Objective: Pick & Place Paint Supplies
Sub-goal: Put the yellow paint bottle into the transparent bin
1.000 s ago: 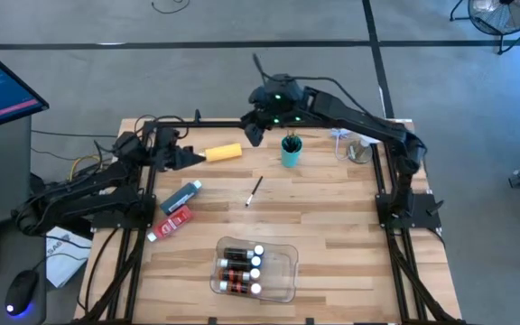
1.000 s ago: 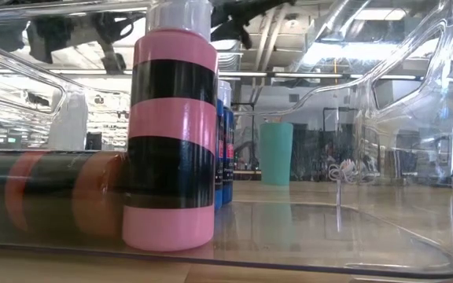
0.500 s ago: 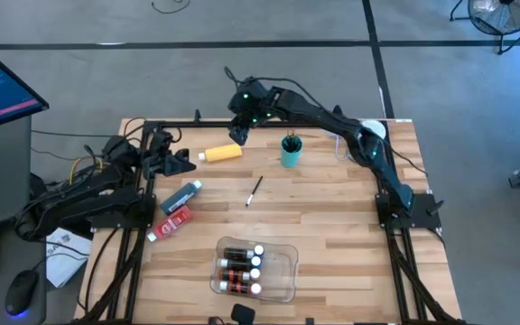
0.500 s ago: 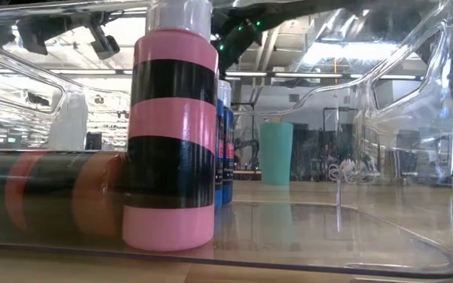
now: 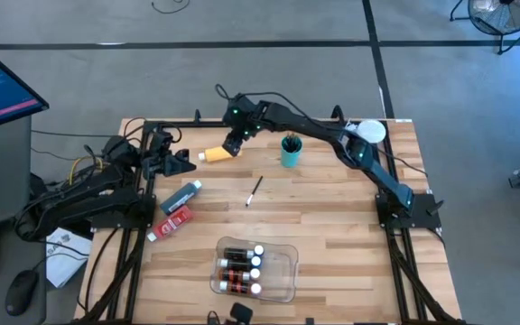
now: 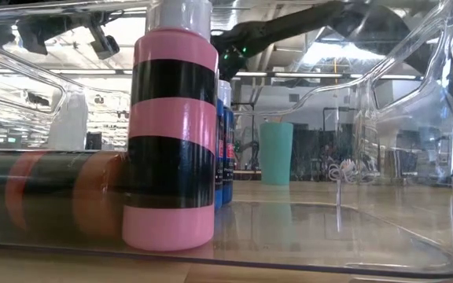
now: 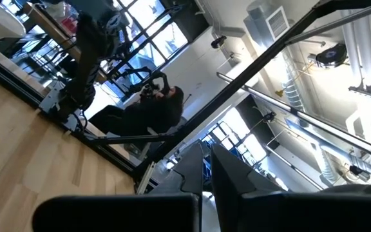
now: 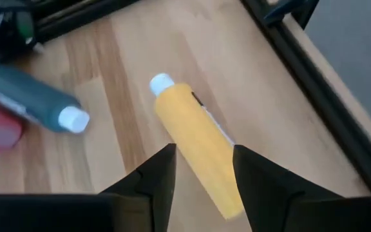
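The yellow bottle point(image 5: 218, 153) lies on its side near the table's far left, white cap point(image 8: 161, 82) toward the left edge. My right gripper point(image 5: 234, 143) hangs open over it, one finger on either side of the bottle's body point(image 8: 198, 138); I see no touch. My left gripper point(image 5: 186, 157) waits shut at the left edge, just left of the bottle, pointing up into the room point(image 7: 206, 177). A grey-blue tube point(image 5: 181, 196), a red tube point(image 5: 171, 222) and a thin brush point(image 5: 254, 191) lie flat on the wood.
A teal cup point(image 5: 291, 152) holding brushes stands right of the bottle, under my right arm. A clear tray point(image 5: 283, 271) near the front edge holds small bottles, one pink-and-black point(image 6: 171, 134). A white round object point(image 5: 369, 133) sits at the far right corner.
My right gripper has swung from above the teal cup toward the table's left edge and come down, tipping further downward, until it stands over the yellow bottle. The bottle has not moved.
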`<state>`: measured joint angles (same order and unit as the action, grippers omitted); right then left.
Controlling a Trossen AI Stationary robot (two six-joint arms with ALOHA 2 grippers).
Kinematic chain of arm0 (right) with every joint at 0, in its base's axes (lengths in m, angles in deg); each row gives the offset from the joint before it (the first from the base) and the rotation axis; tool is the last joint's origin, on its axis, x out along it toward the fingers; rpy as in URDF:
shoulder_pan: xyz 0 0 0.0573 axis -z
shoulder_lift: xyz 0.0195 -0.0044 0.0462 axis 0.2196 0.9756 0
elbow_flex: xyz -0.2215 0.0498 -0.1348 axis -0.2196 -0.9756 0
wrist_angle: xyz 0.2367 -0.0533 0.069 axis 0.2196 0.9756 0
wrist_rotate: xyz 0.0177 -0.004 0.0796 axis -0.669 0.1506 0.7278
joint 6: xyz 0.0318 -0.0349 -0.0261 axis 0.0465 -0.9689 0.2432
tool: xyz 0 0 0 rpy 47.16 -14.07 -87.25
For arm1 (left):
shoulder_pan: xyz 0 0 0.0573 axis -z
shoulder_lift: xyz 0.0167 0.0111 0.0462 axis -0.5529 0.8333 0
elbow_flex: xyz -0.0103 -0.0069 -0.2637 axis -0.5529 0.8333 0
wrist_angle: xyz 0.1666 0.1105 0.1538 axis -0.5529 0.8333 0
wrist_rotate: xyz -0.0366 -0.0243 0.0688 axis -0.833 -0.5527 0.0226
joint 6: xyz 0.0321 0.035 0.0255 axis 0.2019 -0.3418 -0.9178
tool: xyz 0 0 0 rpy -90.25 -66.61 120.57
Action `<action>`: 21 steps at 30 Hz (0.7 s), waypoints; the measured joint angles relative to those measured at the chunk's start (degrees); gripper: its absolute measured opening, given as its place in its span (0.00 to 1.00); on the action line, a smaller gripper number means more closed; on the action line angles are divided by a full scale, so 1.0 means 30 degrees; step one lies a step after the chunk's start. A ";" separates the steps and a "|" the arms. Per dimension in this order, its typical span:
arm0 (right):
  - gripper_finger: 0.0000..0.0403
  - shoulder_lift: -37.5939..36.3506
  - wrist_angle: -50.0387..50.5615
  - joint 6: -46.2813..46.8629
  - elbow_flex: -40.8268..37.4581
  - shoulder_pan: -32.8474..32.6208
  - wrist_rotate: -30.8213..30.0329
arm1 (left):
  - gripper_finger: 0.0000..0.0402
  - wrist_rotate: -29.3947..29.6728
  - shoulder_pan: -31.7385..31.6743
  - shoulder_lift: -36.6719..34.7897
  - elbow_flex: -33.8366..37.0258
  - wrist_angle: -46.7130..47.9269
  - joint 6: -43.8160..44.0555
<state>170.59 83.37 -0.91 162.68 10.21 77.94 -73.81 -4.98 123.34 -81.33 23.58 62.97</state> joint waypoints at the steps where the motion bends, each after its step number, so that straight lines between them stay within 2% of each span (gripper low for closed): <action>1: 0.38 0.0157 -0.0384 0.0420 -0.0010 0.0000 -0.0054 | 0.00 -0.0007 0.0000 0.0000 0.0000 0.0000 0.0000; 6: 0.40 0.0352 -0.1595 0.3215 -0.0010 0.0149 -0.0441 | 0.00 -0.0001 0.0000 0.0000 0.0000 0.0000 0.0077; 10: 0.40 0.0352 -0.1728 0.4031 -0.0010 0.0291 -0.1586 | 0.00 0.0000 0.0000 0.0000 0.0000 -0.0007 0.0401; 16: 0.35 0.0352 -0.1359 0.6072 -0.0010 0.0554 -0.0910 | 0.00 0.0000 0.0000 0.0000 0.0000 -0.0011 0.0517; 21: 0.34 0.0352 -0.1289 0.4877 -0.0010 0.0381 -0.0385 | 0.00 0.0000 0.0000 0.0000 0.0000 -0.0015 0.0517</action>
<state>171.64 79.50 13.72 162.65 11.35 76.78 -73.81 -4.98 123.34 -81.33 23.54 64.52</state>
